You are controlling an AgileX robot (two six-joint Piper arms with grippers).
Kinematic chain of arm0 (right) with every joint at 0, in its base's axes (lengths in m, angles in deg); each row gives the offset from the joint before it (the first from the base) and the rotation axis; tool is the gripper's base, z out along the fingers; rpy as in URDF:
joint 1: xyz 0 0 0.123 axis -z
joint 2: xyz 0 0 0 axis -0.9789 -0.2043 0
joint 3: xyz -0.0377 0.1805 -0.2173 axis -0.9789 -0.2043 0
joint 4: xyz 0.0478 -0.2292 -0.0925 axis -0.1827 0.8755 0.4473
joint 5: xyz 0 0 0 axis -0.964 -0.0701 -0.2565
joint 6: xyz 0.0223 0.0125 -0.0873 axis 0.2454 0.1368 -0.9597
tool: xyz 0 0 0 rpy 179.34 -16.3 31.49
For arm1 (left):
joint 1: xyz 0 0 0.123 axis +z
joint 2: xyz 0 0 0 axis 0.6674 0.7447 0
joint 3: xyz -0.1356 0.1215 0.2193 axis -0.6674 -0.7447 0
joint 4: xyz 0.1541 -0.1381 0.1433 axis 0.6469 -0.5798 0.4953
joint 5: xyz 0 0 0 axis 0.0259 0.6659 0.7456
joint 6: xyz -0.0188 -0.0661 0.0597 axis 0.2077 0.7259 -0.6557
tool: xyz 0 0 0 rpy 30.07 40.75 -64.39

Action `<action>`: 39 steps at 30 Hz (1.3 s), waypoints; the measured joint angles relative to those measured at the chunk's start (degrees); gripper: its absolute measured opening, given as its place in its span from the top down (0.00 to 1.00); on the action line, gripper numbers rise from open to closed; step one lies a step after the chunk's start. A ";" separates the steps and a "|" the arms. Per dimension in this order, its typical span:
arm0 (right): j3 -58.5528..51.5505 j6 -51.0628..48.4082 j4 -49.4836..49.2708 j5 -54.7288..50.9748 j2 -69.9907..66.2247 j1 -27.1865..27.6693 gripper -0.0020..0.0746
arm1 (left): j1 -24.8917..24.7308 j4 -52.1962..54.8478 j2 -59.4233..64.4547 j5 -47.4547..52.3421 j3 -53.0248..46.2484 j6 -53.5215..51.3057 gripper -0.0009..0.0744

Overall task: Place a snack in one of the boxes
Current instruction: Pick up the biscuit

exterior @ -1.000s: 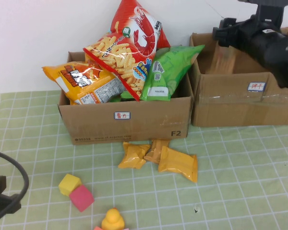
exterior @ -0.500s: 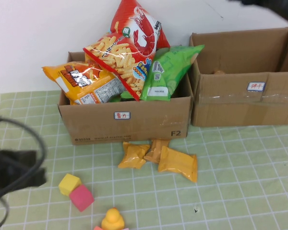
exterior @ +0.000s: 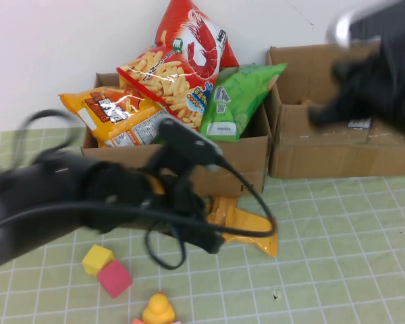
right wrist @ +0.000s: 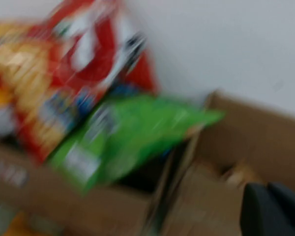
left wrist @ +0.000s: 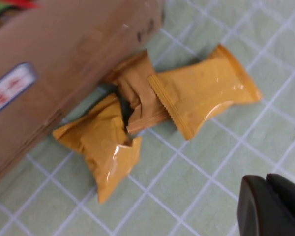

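Just in front of the left box, the left gripper point(exterior: 189, 229) has swung in over the yellow snack packets point(left wrist: 187, 98); right gripper point(exterior: 364, 94) hovers over the back-right box point(exterior: 337, 145). Neither grip is discernible.

The three small orange snack packets point(left wrist: 152, 123) are glossy plastic film with crimped ends, lying on a matt green checked tablecloth point(exterior: 337, 236). Both brown boxes point(exterior: 189, 169) are dull, rough cardboard bearing small white paper labels point(exterior: 172, 163). The left gripper point(left wrist: 273, 209) and right gripper point(right wrist: 273, 209) look like matt black plastic.
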 joint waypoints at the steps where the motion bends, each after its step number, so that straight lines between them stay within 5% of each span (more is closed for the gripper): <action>1: -3.27 0.57 0.00 -1.05 1.45 -0.85 0.97 | -0.57 1.63 2.37 1.05 2.26 0.00 0.99; 8: -25.11 9.99 0.00 -5.58 13.56 -1.85 0.97 | -2.32 6.27 14.41 4.85 13.40 -0.24 0.94; 11: -33.94 15.81 0.00 -9.14 19.44 -1.85 0.97 | -3.47 6.25 18.65 8.75 18.95 -0.25 0.75; 16: -44.23 22.51 0.00 -16.44 26.12 -1.85 0.98 | -6.12 9.07 25.65 13.15 26.25 -0.47 0.27; 19: -47.96 23.43 0.11 -21.05 26.96 -1.85 0.98 | -7.80 14.68 29.40 14.79 29.04 -1.19 0.14; 29: -50.49 23.84 1.04 -35.23 26.96 -1.85 0.98 | -8.77 21.79 40.55 22.35 41.49 -1.39 0.09; 39: -50.49 23.87 1.55 -40.91 26.96 -1.85 0.98 | -8.55 21.79 45.70 26.12 47.74 -3.17 0.19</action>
